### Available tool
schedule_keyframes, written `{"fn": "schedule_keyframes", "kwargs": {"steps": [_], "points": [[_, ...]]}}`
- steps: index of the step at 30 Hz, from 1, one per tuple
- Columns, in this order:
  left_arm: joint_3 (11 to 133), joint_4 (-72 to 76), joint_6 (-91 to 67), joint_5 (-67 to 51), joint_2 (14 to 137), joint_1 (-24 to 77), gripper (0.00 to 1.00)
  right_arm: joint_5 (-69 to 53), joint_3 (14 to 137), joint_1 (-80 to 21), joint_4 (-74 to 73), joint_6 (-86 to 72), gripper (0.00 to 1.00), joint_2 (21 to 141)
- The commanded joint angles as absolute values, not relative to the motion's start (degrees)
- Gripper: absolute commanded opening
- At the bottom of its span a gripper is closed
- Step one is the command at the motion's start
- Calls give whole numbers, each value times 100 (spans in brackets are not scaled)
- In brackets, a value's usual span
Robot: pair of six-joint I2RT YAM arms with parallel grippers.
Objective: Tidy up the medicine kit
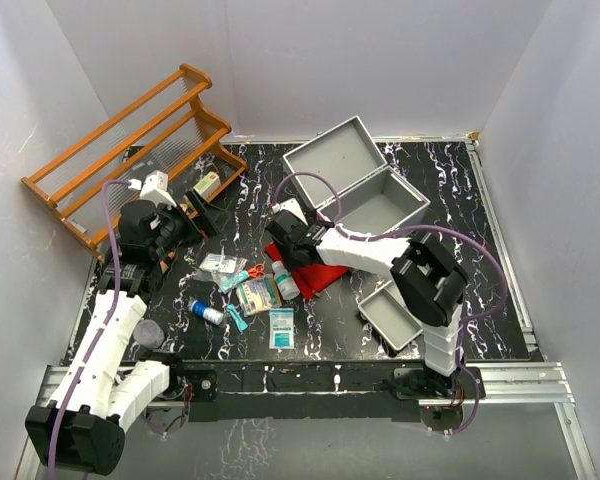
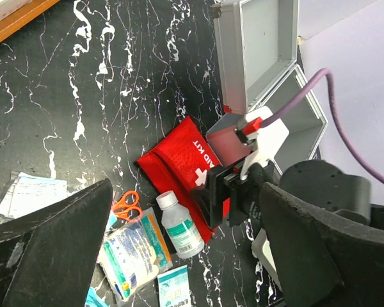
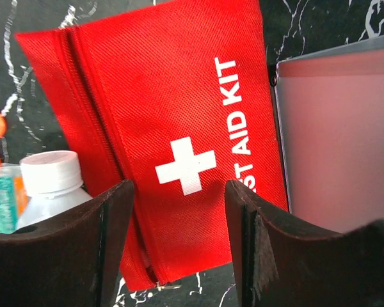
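The medicine kit (image 1: pixel 380 200) is a light-grey metal case standing open at the back centre, its lid (image 1: pixel 332 157) tilted back. It also shows in the left wrist view (image 2: pixel 262 64), and its wall shows in the right wrist view (image 3: pixel 336 141). A red "FIRST AID KIT" pouch (image 1: pixel 318 274) lies flat in front of it. My right gripper (image 1: pixel 283 240) is open, its jaws both just above the pouch's (image 3: pixel 179 102) face. My left gripper (image 1: pixel 206 212) is open and empty, held high over the table's left side (image 2: pixel 185 256).
A grey tray insert (image 1: pixel 392 315) lies at the front right. Left of the pouch lie a small white-capped bottle (image 1: pixel 285 280), orange scissors (image 1: pixel 252 270), a gauze pack (image 1: pixel 257 295), packets (image 1: pixel 220 263), a blue tube (image 1: pixel 207 312) and a teal sachet (image 1: pixel 281 328). An orange-brown wooden rack (image 1: pixel 130 150) stands at the back left.
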State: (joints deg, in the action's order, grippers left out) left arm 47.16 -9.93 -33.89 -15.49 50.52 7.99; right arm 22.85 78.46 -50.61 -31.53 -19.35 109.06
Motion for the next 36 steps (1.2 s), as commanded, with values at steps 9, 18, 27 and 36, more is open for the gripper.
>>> {"fn": "schedule_keyframes", "kwargs": {"steps": [9,18,27,36], "points": [[4717,-894,-3499,-1602,5129,808,96,2467,8235,-5194,-3432,-1661,63,11164],[4670,-923,-3484,-1578,5119,808,97,2438,8244,-5203,-3515,-1582,69,11306],[4600,-905,-3509,-1541,5126,808,97,3250,8349,-5325,-3410,-1464,56,11568],[4434,-794,-3747,-1552,5128,809,96,3903,8466,-5531,-3340,-1500,19,11543]]}}
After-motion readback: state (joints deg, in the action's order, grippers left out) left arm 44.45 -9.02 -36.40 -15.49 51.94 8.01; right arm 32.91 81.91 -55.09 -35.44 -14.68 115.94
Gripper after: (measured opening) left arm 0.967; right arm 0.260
